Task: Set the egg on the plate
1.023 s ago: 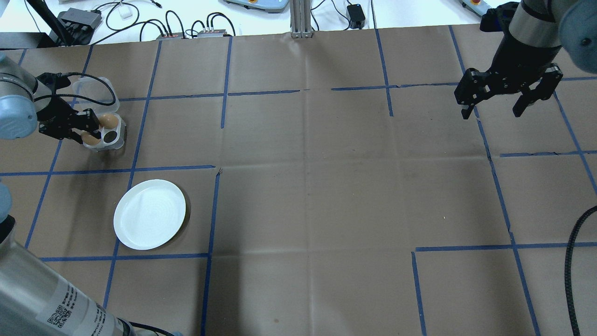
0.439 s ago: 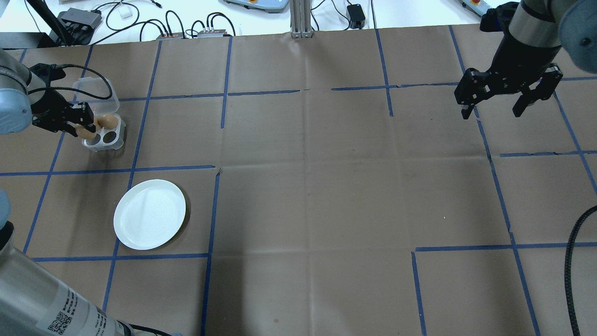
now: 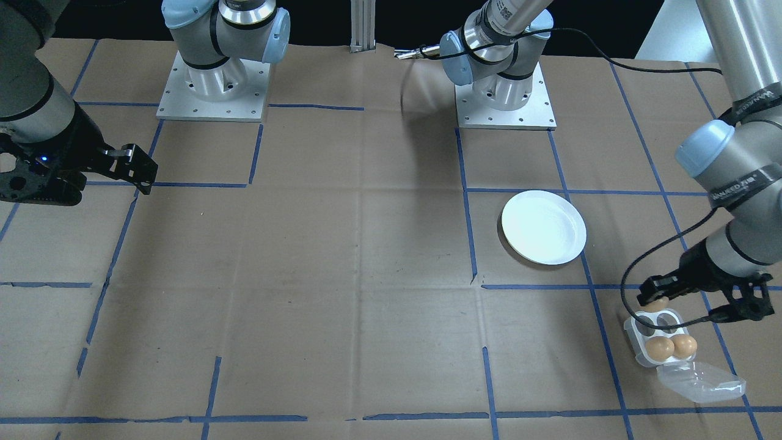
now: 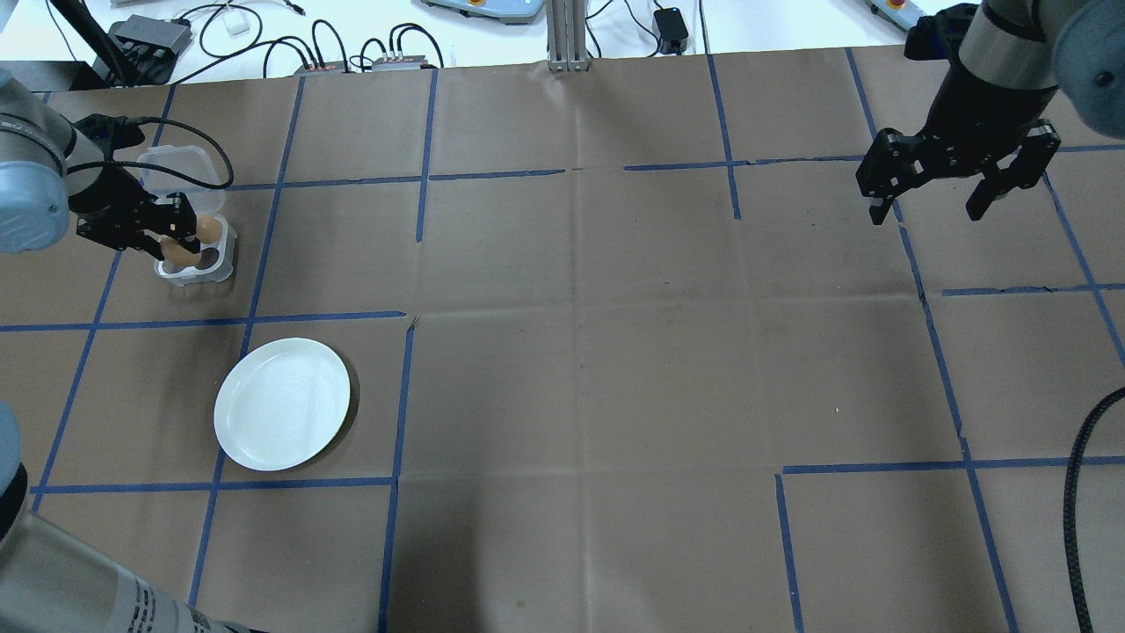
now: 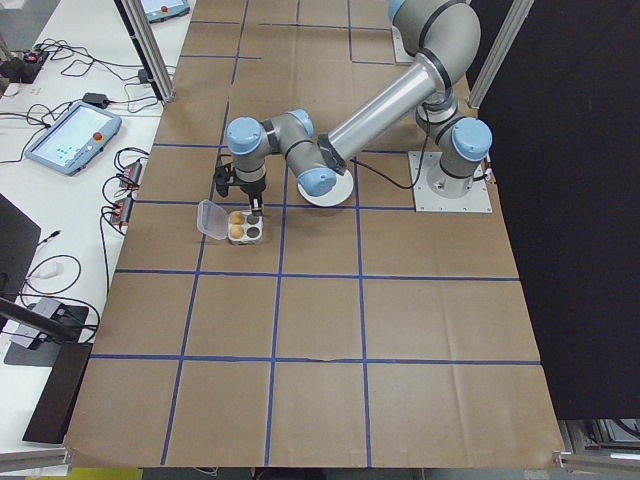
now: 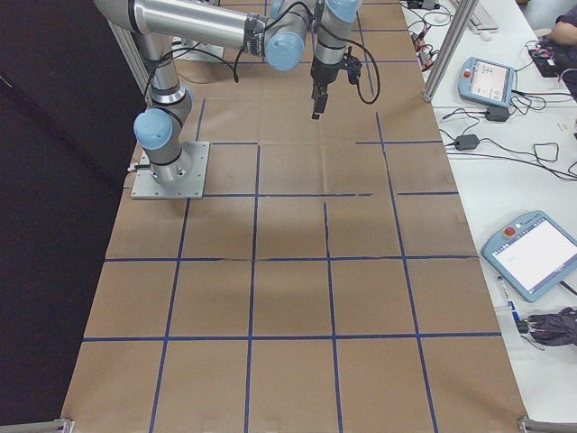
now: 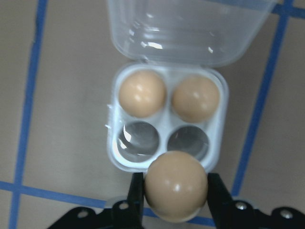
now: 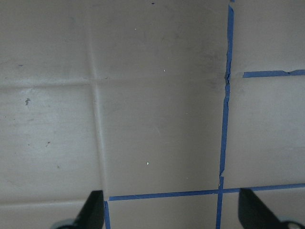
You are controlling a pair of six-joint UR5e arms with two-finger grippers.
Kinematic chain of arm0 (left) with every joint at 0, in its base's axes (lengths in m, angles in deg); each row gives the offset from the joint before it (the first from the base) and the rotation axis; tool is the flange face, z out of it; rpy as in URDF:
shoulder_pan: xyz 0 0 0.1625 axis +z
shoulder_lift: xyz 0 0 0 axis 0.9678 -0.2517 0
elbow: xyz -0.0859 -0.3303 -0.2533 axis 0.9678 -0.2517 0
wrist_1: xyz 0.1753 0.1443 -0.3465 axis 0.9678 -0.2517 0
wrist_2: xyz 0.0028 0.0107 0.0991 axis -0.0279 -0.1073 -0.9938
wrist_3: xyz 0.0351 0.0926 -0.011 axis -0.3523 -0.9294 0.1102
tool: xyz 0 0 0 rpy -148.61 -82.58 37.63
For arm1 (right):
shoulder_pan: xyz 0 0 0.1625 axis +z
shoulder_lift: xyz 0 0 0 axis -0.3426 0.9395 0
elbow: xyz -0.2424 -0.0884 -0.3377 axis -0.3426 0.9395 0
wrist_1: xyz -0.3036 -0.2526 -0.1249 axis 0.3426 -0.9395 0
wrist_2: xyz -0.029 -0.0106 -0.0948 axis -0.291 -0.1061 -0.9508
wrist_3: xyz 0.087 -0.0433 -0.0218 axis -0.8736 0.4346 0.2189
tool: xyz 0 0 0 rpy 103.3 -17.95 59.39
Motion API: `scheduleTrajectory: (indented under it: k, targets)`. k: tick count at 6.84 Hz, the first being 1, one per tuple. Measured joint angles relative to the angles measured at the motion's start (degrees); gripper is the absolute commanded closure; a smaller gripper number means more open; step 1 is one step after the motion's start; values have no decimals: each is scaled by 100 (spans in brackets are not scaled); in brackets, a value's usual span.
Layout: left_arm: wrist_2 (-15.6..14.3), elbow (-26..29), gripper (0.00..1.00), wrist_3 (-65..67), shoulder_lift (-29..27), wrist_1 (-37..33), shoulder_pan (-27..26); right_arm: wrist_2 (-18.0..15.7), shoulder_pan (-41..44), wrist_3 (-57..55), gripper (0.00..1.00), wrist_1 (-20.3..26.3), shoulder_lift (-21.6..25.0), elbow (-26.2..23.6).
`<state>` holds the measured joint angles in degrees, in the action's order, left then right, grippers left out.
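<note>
Egg (image 7: 175, 185) clamped between the two fingers (image 7: 135, 191) of the left hand (image 7: 174, 192), held in the air above the near edge of the egg tray (image 7: 217, 125). Wrist view: egg brown, smooth, a finger pressed to each side. Overhead view: same egg (image 4: 178, 253) shows just under the left hand (image 4: 171, 237), over the tray (image 4: 220, 264).

Tray: small, white, four cups. Two far cups each hold an egg (image 7: 142, 93) and (image 7: 196, 98); two near cups bare. Clear lid (image 7: 190, 29) hinged open, lying flat on the table beyond the tray. Front view: tray (image 3: 635, 333) with the two eggs (image 3: 659, 348) side by side, lid (image 3: 702, 381) spread past them, left hand (image 3: 663, 299) above the bare cups.

Plate (image 4: 282, 403): round, white, nothing on it, flat on the table, well apart from the tray, on the robot's side of it. Blue tape line (image 4: 264, 317) runs between tray and plate. Front view: plate (image 3: 543, 227) sits between the tray and the left arm's base (image 3: 506, 101).

Right hand (image 4: 933, 209): fingers spread wide, gripping nothing, hanging above the table at the far right of the overhead view. Its wrist view shows only brown paper and blue tape between the two fingertips (image 8: 93, 210).

Table (image 4: 580, 352): covered in brown paper, gridded with blue tape.
</note>
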<state>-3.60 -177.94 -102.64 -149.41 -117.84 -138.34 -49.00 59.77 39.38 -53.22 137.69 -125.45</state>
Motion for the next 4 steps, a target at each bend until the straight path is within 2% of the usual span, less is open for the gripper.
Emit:
scheduleTrajectory:
  k: [3,4]
  targets:
    - [39,-1379,90,470,837,-466,-262,0,0,0,0,0,0,0]
    - [40,-1617,56,582,1000,-789,-300,0,0,0,0,0,0,0]
